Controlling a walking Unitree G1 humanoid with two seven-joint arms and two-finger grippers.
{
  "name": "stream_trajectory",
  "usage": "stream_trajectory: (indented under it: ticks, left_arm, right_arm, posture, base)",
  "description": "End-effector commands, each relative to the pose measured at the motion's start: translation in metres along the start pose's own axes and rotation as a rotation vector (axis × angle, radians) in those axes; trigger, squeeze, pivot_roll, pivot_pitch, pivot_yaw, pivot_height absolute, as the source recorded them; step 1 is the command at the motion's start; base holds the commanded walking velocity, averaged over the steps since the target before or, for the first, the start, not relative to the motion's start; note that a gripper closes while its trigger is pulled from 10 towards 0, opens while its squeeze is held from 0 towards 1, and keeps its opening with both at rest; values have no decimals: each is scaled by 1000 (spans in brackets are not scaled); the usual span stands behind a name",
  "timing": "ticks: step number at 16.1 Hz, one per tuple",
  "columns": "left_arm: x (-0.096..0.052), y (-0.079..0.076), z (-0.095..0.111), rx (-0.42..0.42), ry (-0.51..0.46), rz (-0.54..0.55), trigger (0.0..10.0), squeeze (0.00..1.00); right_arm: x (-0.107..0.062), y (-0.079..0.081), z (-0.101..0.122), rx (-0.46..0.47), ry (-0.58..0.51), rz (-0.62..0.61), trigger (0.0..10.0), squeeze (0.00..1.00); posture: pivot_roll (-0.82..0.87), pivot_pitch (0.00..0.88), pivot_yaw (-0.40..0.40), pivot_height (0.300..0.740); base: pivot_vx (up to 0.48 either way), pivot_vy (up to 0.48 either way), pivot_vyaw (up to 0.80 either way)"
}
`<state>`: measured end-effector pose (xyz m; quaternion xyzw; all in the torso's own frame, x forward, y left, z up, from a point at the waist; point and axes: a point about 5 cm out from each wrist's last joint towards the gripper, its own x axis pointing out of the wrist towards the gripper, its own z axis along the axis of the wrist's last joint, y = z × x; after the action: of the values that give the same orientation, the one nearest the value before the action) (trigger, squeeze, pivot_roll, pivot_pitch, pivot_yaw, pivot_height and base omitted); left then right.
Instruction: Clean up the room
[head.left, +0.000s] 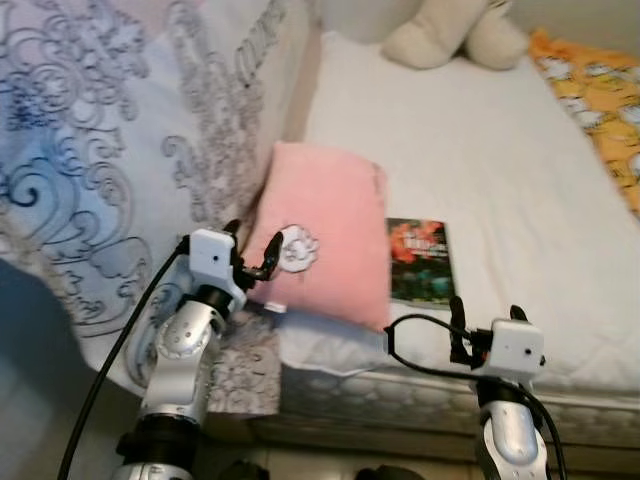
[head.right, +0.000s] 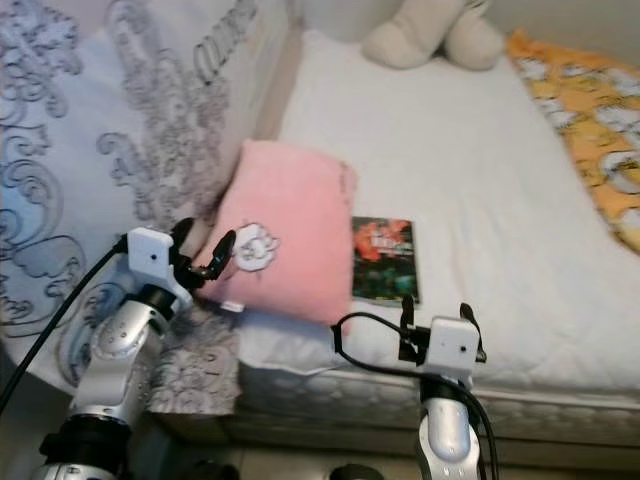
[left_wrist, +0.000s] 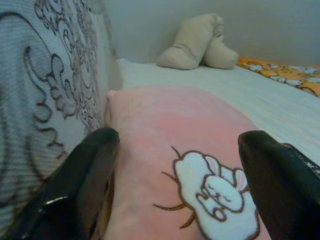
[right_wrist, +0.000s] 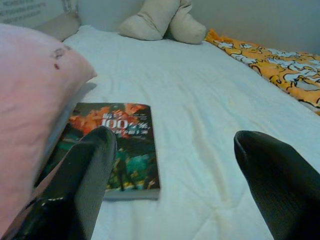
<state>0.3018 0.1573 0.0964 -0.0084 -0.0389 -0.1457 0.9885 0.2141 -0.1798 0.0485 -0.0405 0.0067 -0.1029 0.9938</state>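
Pink plush pillow (head.left: 320, 232) with an embroidered bunny lies at the near edge of the white bed (head.left: 500, 160), a paperback book (head.left: 420, 262) just beside it at three o'clock. The left gripper (head.left: 255, 262), fingers spread, hovers at the pillow's seven o'clock corner, close to the patterned duvet (head.left: 90, 150). The right gripper (head.left: 485, 325), fingers also spread, sits at the book's five o'clock. A shallow pinch could let the soft pillow slip, or snag the duvet alongside.

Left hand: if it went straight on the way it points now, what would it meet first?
Most likely the pink pillow: the open left hand points along its left side, though the remaining gap is hard to judge.
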Motion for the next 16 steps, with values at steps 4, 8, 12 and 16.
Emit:
stream_trajectory:
  ticks: [4,8,12,16]
  left_arm:
    - [1,-3,2,11,30,3,10000,0]
    - [-3,-1,3,10,38,28,10000,0]
    - [-4,-7,5,12,25,18,10000,0]
    - [1,-10,2,31,65,-32,10000,0]
  right_arm:
    - [14,0,-1,-28,38,21,10000,1000]
    - [18,11,2,-60,22,90,10000,1000]
    - [17,10,3,-65,24,119,10000,1000]
    - [19,17,2,15,35,184,10000,1000]
  posture:
    - [90,0,3,740]
    - [90,0,3,740]
    - [88,0,-8,740]
    - [92,0,-10,740]
  base:
    - [0,-424,-327]
    - [192,-406,-605]
    - [268,-395,-603]
    - [260,-297,-711]
